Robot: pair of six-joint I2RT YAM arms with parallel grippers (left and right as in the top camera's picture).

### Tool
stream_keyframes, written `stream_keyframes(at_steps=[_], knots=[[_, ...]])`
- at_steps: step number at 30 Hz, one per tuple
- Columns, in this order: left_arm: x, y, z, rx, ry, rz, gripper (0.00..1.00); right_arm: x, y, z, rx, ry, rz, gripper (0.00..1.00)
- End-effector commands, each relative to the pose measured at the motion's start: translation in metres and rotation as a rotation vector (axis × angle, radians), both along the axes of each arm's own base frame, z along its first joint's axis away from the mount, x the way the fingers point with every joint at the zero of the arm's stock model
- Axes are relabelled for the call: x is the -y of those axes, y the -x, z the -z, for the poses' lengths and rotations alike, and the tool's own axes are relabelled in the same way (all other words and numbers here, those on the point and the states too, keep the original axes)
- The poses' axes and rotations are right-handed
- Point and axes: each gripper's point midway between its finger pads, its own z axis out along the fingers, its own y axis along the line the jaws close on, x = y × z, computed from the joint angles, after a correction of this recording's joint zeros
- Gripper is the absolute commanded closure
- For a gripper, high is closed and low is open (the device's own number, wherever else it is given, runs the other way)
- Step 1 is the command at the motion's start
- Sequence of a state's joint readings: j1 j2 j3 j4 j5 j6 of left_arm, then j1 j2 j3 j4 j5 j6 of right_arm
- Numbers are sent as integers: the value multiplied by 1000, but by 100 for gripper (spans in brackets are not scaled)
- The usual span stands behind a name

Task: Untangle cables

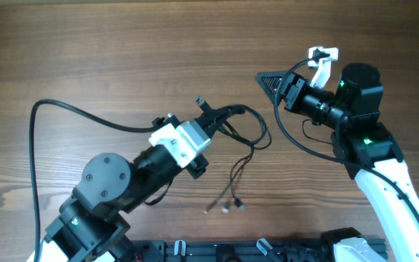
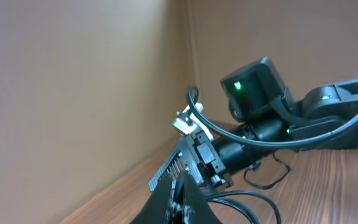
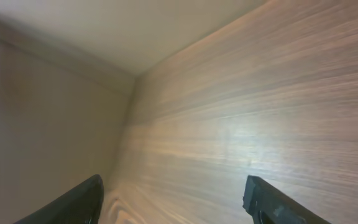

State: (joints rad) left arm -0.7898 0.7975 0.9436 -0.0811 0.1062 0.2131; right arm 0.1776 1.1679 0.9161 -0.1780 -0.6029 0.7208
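Cables are clamped at one end in the closed left gripper, with loose strands hanging above the table. The right gripper, fingers spread, is held nearby without contact.

cables: strands are crossing too thinly in the overhead view to tell which is lying on top.
plug ends: are showing too small to identify.
left gripper: is blurring dark against the lower edge, which is cutting it off; grip indiscernible.
right gripper: lower edge is cutting off both fingers.
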Motion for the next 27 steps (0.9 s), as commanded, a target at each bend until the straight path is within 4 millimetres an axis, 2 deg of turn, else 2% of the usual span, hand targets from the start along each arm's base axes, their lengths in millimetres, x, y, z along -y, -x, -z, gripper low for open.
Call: stream_keyframes(at_steps=[1,3,4,6,7,8,10,14,18,20,25,27], knots=[[-27,-19,-9,-13,59,-186,96,12,-2,-6,42,51,54,22],[-61,-41,-14,-118,231,-399,96,26,5,-15,60,83,129,21],[-70,-45,-16,-172,321,-445,96,33,10,-24,88,94,167,20],[-70,-46,-16,-228,394,-435,96,34,23,-45,186,118,145,20],[-68,-47,-14,-261,429,-429,96,31,37,-62,278,140,95,20],[-64,-48,-12,-295,455,-411,96,23,54,-77,385,168,9,20],[-42,-41,-10,-327,436,-289,96,11,76,-90,475,167,-102,20],[-11,-32,-8,-346,395,-126,96,-2,89,-91,476,119,-212,20],[7,-27,-10,-345,383,-30,96,-6,87,-83,440,107,-242,22],[12,-26,-10,-344,380,-8,96,-8,86,-81,431,102,-253,31],[19,-23,-9,-349,367,33,96,-10,88,-81,433,93,-272,95],[21,-24,-6,-354,360,34,96,-10,88,-81,428,89,-270,96]])
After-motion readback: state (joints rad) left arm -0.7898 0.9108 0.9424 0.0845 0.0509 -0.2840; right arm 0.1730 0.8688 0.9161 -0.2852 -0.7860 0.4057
